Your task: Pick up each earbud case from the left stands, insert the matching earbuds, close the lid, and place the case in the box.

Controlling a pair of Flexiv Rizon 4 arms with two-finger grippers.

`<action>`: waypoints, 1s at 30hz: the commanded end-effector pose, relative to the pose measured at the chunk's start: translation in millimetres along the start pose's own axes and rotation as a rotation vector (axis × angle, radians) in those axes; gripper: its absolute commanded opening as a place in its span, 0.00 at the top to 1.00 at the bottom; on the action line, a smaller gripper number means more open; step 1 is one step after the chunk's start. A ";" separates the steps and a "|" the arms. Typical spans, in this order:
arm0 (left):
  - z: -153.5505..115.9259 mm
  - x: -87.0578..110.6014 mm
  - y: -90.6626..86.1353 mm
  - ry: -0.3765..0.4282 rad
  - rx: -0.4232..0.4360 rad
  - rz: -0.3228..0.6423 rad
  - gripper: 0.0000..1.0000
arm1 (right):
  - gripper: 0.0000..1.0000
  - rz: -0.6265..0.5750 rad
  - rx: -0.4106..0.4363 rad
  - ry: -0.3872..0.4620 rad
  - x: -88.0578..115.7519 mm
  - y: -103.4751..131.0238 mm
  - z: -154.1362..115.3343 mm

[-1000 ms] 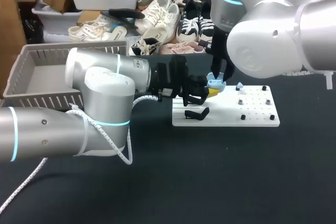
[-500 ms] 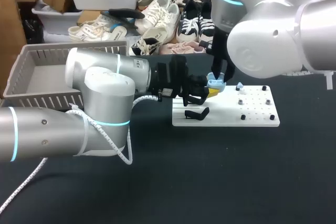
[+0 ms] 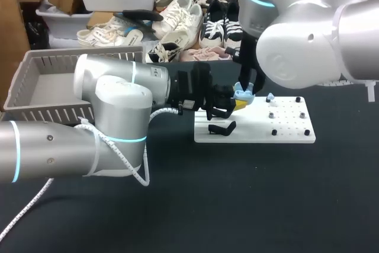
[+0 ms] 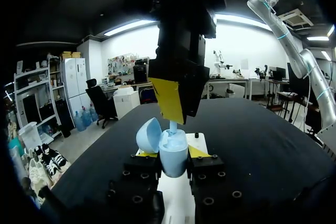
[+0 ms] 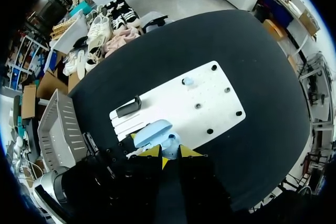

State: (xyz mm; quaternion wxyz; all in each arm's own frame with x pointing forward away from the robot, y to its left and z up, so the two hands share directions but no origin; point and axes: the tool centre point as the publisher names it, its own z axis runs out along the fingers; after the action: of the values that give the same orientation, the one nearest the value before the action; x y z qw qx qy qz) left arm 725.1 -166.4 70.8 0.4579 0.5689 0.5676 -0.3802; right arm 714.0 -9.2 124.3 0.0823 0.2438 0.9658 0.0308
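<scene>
Left jaws clamp the open earbud case (image 4: 173, 153) by its lower body, mid-frame in the head view. Right jaws pinch narrowly on an earbud (image 4: 172, 125) just above it. The case looks light, rigid and slick, and its hinged lid (image 4: 148, 135) delicate, so the body's sides are the place to grip.

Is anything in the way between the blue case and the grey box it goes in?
No loose thing shows between them. The blue case, lid open, is in the left gripper, and the right gripper hangs right over it holding an earbud. Toward the grey box lies only the left arm itself.
</scene>
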 end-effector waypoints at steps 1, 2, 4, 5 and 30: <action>-0.2 0.2 -0.8 -0.003 -0.005 0.001 1.00 | 1.00 0.001 -0.001 0.004 -0.6 1.0 2.1; -0.2 0.2 -0.8 -0.003 -0.005 0.001 1.00 | 1.00 0.001 -0.002 0.004 -0.6 1.3 2.2; -0.2 0.2 -0.8 -0.003 -0.005 0.001 1.00 | 1.00 0.000 -0.003 0.004 -0.6 2.1 2.1; -0.2 0.2 -0.8 -0.003 -0.005 0.001 1.00 | 1.00 -0.001 -0.004 0.004 -0.6 2.2 2.1; -0.2 0.2 -0.8 -0.003 -0.005 0.001 1.00 | 1.00 -0.002 0.005 0.029 -1.4 3.4 9.0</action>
State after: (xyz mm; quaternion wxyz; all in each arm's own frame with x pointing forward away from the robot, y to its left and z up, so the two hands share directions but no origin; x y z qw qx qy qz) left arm 725.3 -166.1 71.3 0.4581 0.5688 0.5676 -0.3800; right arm 718.2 -7.9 115.4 0.0689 0.2418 0.9673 0.0335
